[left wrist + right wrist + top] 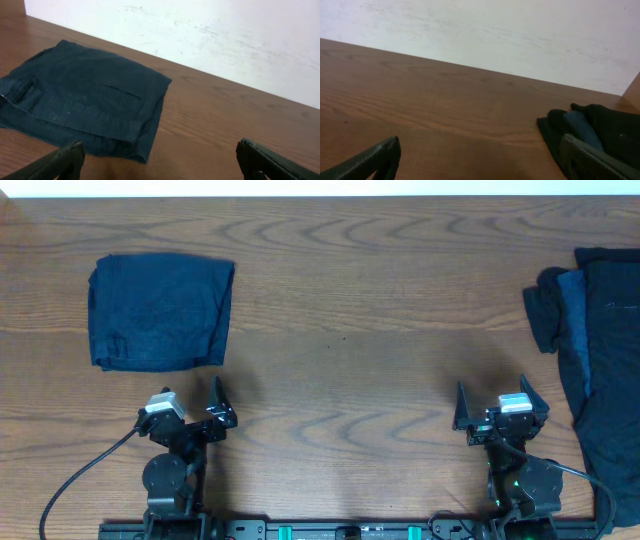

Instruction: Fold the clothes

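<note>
We count 1 folded garment (pixel 160 312) on the left of the table (pixel 340 300) and 1 rumpled heap (pixel 600 330) at its right edge. On the left gripper (pixel 160 150) and right gripper (pixel 481 144), both pairs of jaws are spread wide, holding nothing and touching no cloth.

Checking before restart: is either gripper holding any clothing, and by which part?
Nothing is held: the left gripper and the right gripper are open and empty.
</note>
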